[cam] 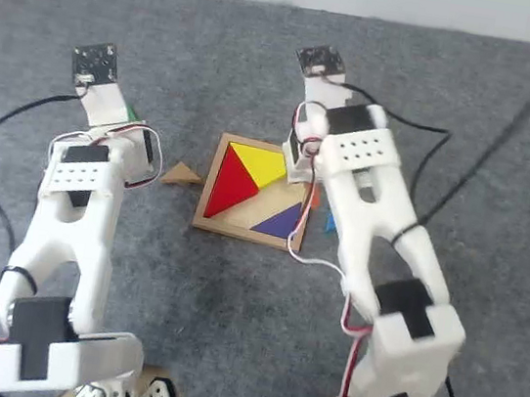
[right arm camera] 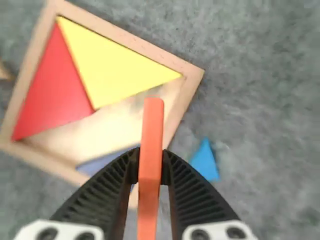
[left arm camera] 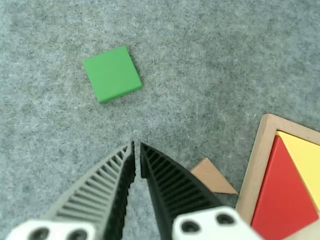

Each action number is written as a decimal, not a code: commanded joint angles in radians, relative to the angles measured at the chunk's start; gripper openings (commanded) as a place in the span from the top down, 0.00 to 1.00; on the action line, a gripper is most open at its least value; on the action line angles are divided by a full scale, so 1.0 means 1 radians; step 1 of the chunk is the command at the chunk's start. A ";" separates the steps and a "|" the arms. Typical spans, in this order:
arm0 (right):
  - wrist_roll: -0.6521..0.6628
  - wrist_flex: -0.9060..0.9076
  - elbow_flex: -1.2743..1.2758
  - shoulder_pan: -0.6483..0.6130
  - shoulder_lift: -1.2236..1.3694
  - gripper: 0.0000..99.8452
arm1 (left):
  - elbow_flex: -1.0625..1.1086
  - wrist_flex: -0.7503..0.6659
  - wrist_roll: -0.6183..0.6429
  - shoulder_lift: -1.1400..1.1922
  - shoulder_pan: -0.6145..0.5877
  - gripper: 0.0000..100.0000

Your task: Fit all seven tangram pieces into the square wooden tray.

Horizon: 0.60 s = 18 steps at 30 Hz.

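Note:
The square wooden tray [cam: 210, 183] lies in the middle of the grey carpet. It holds a red triangle [cam: 232, 184], a yellow triangle [cam: 262, 163] and a purple triangle [cam: 282, 221]. My right gripper [right arm camera: 150, 156] hangs over the tray's right rim [right arm camera: 192, 82], shut on an orange piece [right arm camera: 150, 145] held on edge. A small blue triangle [right arm camera: 205, 160] lies on the carpet just outside that rim. My left gripper [left arm camera: 137, 147] is shut and holds nothing, above the carpet left of the tray. A green square [left arm camera: 112, 74] lies beyond its tips, and a tan triangle [left arm camera: 212, 177] rests beside the tray's left rim [left arm camera: 255, 165].
Black cables run across the carpet [cam: 450, 146] at the far right and left. Both arm bases stand at the near edge. Open carpet stretches in front of the tray and behind it.

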 commanded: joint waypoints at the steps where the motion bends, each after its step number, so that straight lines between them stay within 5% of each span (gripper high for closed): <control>1: -0.072 -0.105 -0.052 -0.012 0.093 0.99 | -0.008 -0.015 -0.006 -0.061 0.008 0.98; 9: -0.307 -0.176 -0.063 -0.010 0.165 0.99 | -0.008 -0.015 -0.006 -0.064 0.008 0.98; 18: -0.305 -0.096 -0.097 -0.005 0.174 0.99 | -0.008 -0.015 -0.006 -0.064 0.008 0.98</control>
